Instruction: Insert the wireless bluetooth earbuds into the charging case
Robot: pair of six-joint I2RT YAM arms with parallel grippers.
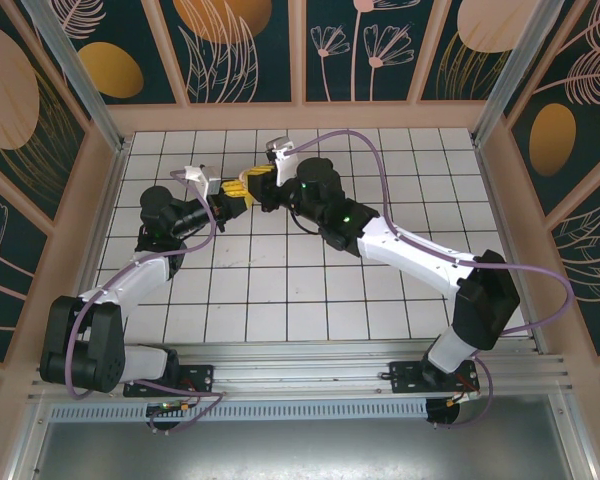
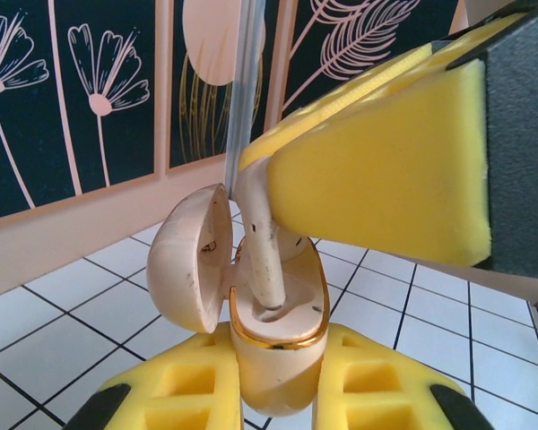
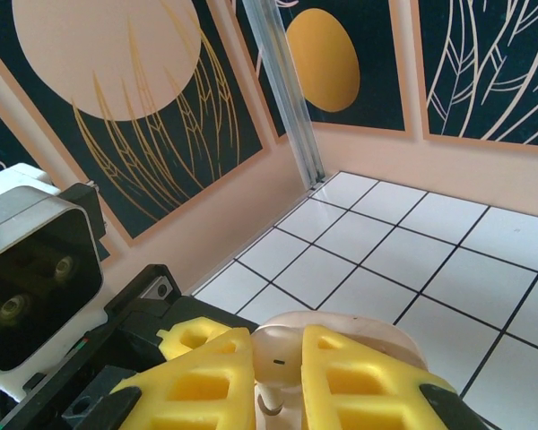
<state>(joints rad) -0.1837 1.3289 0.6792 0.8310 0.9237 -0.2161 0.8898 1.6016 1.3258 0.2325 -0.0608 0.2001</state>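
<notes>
From above, we see the left tool (image 1: 238, 190) and the right tool (image 1: 263, 180) meeting tip to tip over the tabletop (image 1: 310, 300), toward its far edge and left of the middle. At the left wrist, the left tool pinches the open charging case (image 2: 278, 358) by its body, with the lid (image 2: 193, 260) swung to the left. An earbud (image 2: 262, 260) stands with its lower end in the case. At the right wrist, the right tool's fingers (image 3: 206, 376) are clamped on that earbud, with the case just beneath.
</notes>
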